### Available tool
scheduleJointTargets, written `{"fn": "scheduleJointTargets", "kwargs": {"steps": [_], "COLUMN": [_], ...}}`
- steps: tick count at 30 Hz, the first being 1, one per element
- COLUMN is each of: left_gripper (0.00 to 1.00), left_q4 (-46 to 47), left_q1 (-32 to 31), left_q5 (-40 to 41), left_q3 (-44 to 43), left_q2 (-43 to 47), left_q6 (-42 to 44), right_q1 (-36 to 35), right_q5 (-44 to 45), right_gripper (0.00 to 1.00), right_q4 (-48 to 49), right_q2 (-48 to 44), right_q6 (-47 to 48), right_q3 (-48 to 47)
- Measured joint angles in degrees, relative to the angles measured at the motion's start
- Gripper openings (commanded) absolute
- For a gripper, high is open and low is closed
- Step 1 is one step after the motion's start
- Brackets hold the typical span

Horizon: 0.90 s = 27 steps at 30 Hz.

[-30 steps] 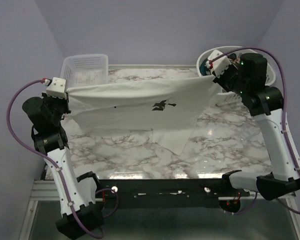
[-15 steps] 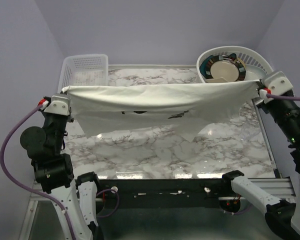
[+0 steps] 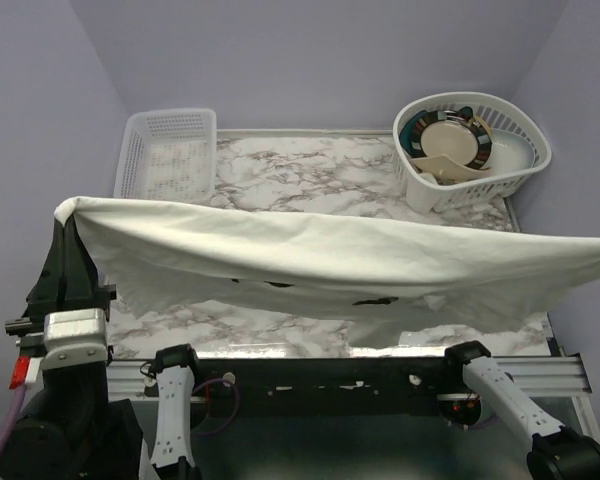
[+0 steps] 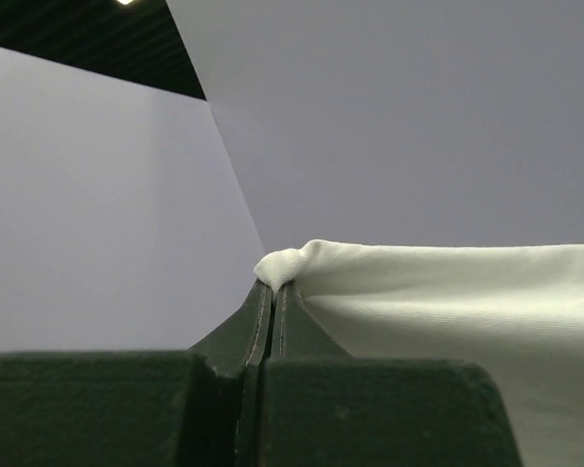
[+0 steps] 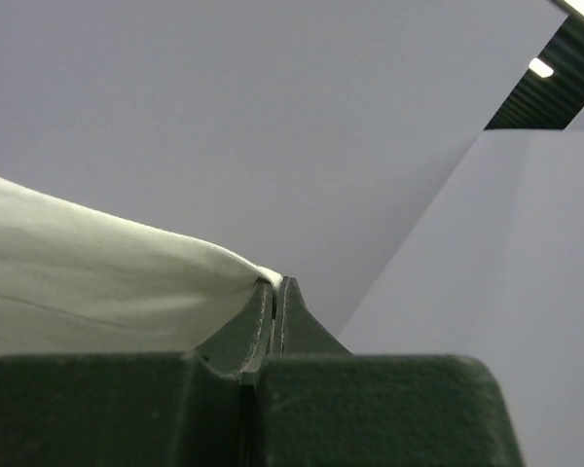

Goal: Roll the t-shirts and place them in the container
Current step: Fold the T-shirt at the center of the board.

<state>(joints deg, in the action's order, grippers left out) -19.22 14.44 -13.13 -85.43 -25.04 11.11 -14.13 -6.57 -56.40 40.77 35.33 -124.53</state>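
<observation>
One white t-shirt (image 3: 330, 255) hangs stretched high above the table, spanning nearly the whole top view, with small black marks (image 3: 375, 299) showing on its sagging lower side. My left gripper (image 3: 68, 215) points upward at the far left and is shut on the shirt's left corner. In the left wrist view the jaws (image 4: 273, 284) pinch a bunched bit of white cloth (image 4: 448, 292). The right gripper (image 5: 277, 282) is shut on the opposite corner of the cloth (image 5: 78, 263); that gripper lies beyond the right edge of the top view.
A rectangular white lattice basket (image 3: 168, 150) stands at the back left of the marble table (image 3: 310, 175). A round white basket (image 3: 470, 150) holding plates sits at the back right. Lilac walls close in on three sides.
Both arms have raised the shirt and drawn it toward the near edge, pulling it wider and tauter. The right gripper has passed out of the top view.
</observation>
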Motion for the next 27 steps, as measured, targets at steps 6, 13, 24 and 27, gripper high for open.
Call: {"fn": "scheduleJointTargets", "kwargs": {"steps": [6, 13, 24, 27], "left_gripper": [0.00, 0.00, 0.00, 0.00], "left_q4": [1.68, -1.11, -1.53, 3.30], "left_q1": [-0.07, -0.26, -1.29, -2.19], "left_q5": [0.57, -10.14, -17.68, -15.21], "left_q3": [-3.32, 14.05, 53.94, 56.08], "left_q2": [-1.46, -6.64, -29.16, -40.52], "left_q6": [0.17, 3.61, 16.81, 19.23], "right_q1": [0.02, 0.28, 0.28, 0.28], "right_q5": [-1.77, -5.33, -12.76, -13.35], "right_gripper": [0.00, 0.00, 0.00, 0.00], "right_q4": [6.58, 14.05, 29.46, 33.33], "right_q2": [-1.14, -1.79, 20.87, 34.93], "right_q6": [-0.50, 0.90, 2.91, 5.35], "right_q3": [4.87, 38.29, 70.20, 70.16]}}
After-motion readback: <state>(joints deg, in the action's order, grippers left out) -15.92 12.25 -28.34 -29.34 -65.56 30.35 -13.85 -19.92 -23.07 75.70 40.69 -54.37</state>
